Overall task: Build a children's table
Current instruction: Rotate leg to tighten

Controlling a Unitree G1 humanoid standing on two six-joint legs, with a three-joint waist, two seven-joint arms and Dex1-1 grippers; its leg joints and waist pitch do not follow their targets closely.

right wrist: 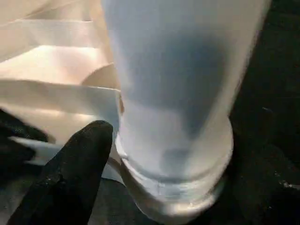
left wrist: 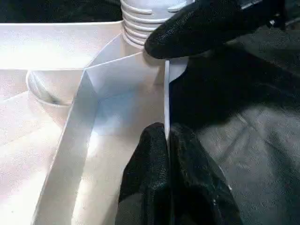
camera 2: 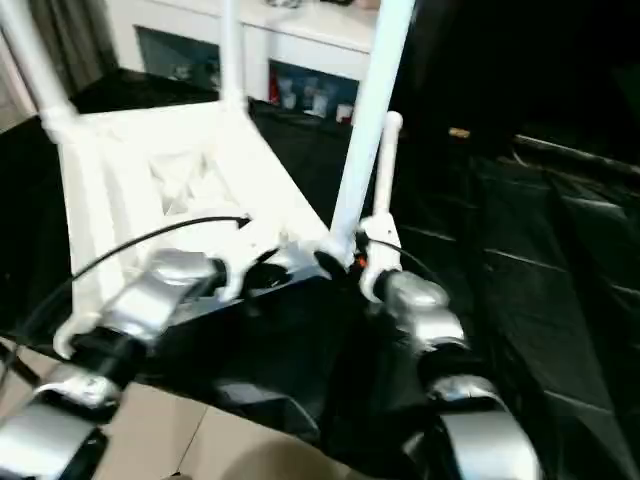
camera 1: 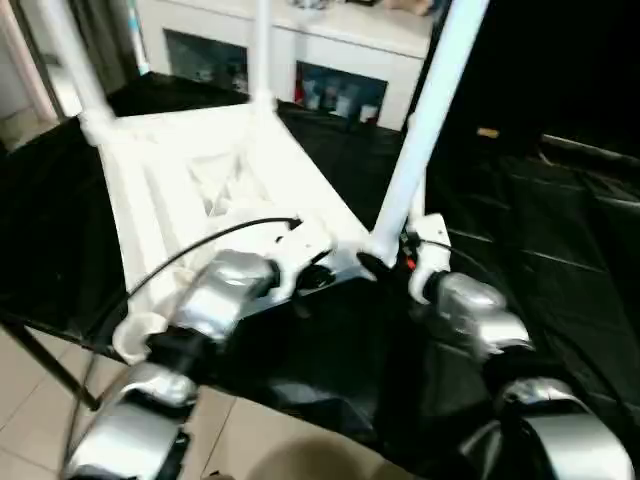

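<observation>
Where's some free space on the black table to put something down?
Free: the black table right of the near right leg, and the strip between the tabletop and the cabinet. Crowded: the near right corner, where both grippers, left and right, work.

Rounded silver forearms (camera 1: 215,290) with black joint bands, white wrist housings, thin black cable (camera 1: 190,255) looping at ten o'clock, red mark on right wrist (camera 1: 408,262), matte black fingers (left wrist: 159,164).
</observation>
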